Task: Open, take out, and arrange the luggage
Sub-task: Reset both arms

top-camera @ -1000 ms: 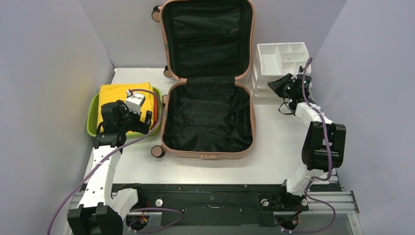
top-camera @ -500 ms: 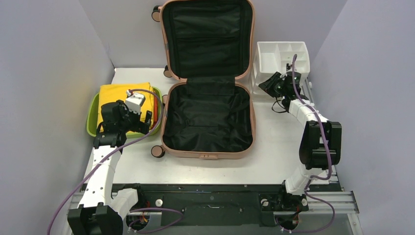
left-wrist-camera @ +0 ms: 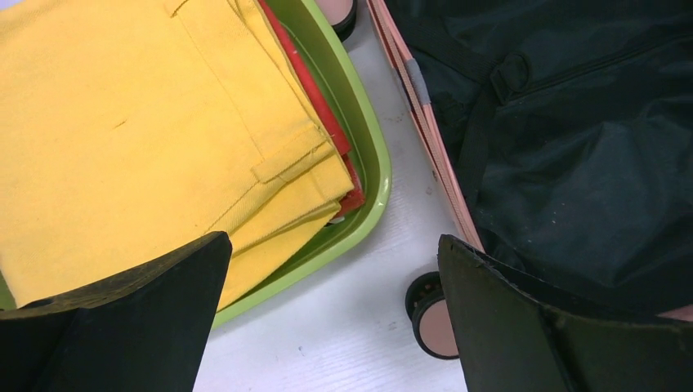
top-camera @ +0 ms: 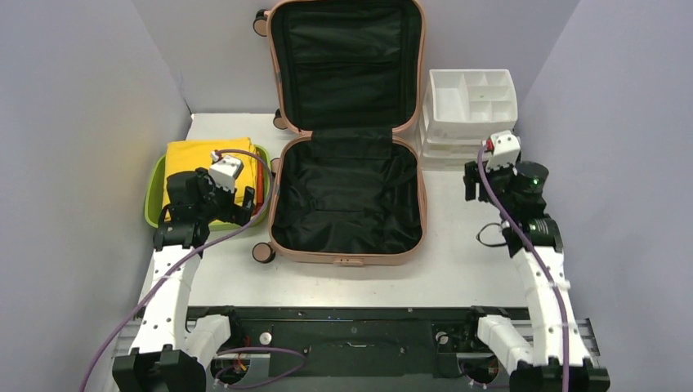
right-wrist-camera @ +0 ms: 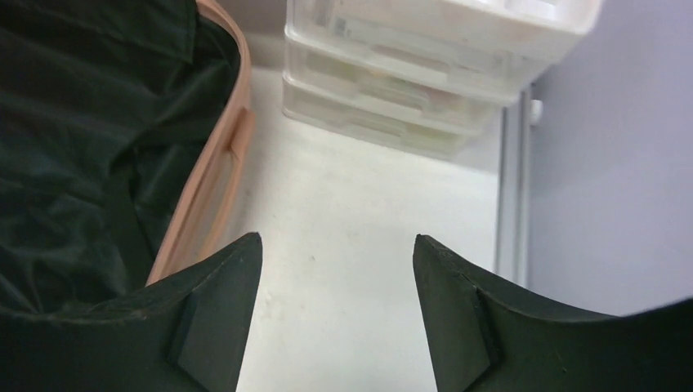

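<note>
Left wrist view: the left gripper [left-wrist-camera: 333, 245] stands wide open, with nothing between its fingers, above the rim of a lime-green tub [left-wrist-camera: 372, 163]. Under and beyond its left finger, folded yellow cloth [left-wrist-camera: 122, 139] lies in the tub on top of something red [left-wrist-camera: 315, 106]. Just off its right finger is a caster wheel [left-wrist-camera: 433, 322] of the luggage [left-wrist-camera: 588, 163], whose black-lined lower half spreads away to that side on the white table [left-wrist-camera: 327, 343].

Right wrist view: the right gripper [right-wrist-camera: 337, 241] is spread too, holding nothing, above bare table. The luggage's pink edge runs past its left finger, and a white drawer organizer [right-wrist-camera: 409, 90] stands ahead of it.

Top view: the luggage lies open between both grippers, its lid raised at the far side.
</note>
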Robot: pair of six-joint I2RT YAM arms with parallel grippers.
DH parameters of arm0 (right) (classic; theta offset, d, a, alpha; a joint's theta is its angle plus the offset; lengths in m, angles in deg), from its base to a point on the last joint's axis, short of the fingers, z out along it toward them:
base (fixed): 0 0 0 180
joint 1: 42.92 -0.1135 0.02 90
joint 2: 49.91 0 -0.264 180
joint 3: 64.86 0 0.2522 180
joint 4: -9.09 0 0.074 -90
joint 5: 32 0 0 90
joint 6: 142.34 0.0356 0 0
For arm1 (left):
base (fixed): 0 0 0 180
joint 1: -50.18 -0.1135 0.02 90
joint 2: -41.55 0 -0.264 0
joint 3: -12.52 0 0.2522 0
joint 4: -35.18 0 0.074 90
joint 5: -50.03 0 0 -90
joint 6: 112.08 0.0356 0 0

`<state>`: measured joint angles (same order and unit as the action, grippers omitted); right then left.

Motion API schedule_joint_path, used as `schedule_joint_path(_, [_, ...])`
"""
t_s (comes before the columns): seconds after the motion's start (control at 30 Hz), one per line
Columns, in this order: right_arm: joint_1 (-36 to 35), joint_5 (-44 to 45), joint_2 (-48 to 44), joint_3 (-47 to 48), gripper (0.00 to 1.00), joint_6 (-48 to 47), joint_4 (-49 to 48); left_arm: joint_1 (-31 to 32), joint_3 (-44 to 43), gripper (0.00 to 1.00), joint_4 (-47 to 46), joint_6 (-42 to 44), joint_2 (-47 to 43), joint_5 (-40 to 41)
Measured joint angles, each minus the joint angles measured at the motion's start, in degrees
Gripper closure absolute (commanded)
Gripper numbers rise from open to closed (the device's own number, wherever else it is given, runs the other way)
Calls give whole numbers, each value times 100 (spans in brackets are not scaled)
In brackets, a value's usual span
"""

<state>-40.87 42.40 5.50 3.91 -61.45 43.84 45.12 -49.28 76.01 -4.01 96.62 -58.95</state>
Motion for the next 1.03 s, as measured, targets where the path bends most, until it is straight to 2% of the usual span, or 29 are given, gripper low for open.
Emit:
schedule_joint_path(0.13, [131,136,-1244,-433,28,-531,702,-4,2,4,138,-22,-518,-133])
schedule_joint_path(0.27, [166,278,-2559,-614,13,-750,1320,-13,0,4,457,87,-1309,-407])
schedule_joint_path(0.33, [166,321,-3309,-645,10,-817,1565,-22,0,4,741,251,-1685,-586])
schedule_joint_path(0.43, [168,339,-4448,-645,9,-828,1810,-24,4,4,1290,564,-2415,-837])
schedule_joint_path(0.57, [341,166,-5427,-627,8,-861,2304,-26,146,4,1904,970,-3456,-999])
schedule_joint_path(0.87, [975,-302,-5490,-308,8,-964,3152,-205,892,4,2817,1707,-5401,-1416])
schedule_joint_path(1.03, [1329,-619,-5490,44,8,-815,3294,-688,966,4,2968,1961,-5464,-1683])
